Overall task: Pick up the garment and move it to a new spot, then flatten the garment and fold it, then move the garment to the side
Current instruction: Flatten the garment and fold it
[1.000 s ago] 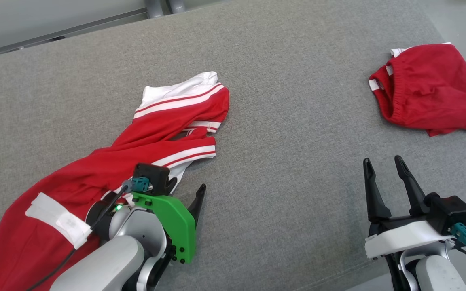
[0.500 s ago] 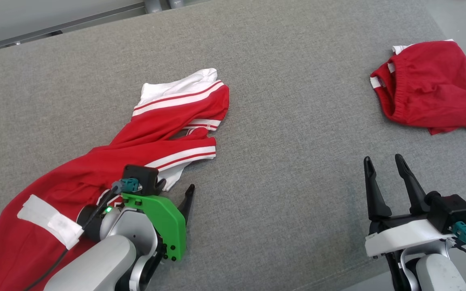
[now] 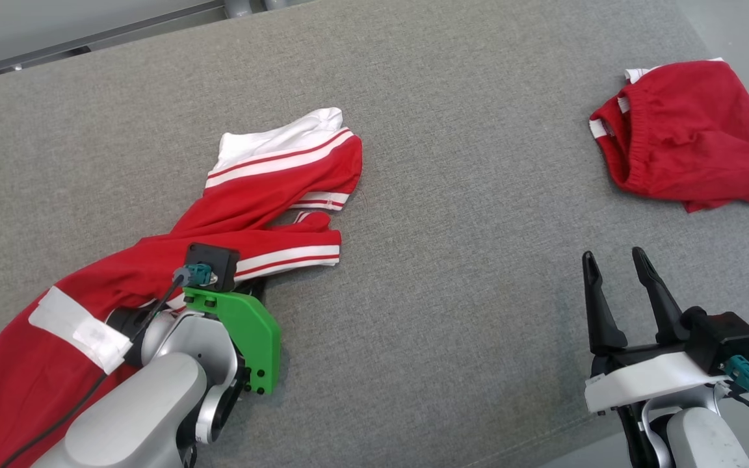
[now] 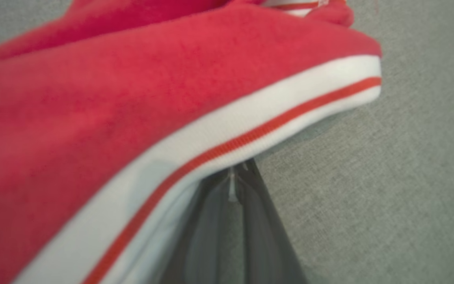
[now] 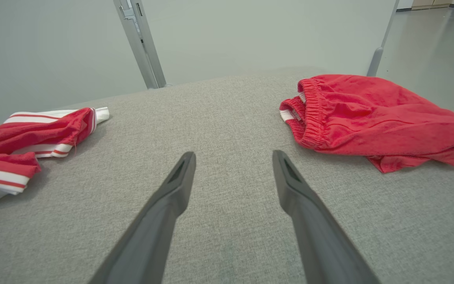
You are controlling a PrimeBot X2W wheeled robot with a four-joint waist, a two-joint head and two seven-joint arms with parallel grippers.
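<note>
Left claw (image 4: 239, 177) was clamped narrow on the striped hem (image 4: 274, 118) of the red garment (image 3: 244, 208), with the fingertips tucked under the white band; an edge grip was judged right for lifting the cloth without bunching it. Garment was sprawled twisted on the left half of the grey pad (image 3: 446, 292), not yet lifted or moved. Right claw (image 3: 612, 255) was parked wide and empty at the near right, well apart from the red shorts (image 3: 686, 149), presumably reserved for the flattening.
</note>
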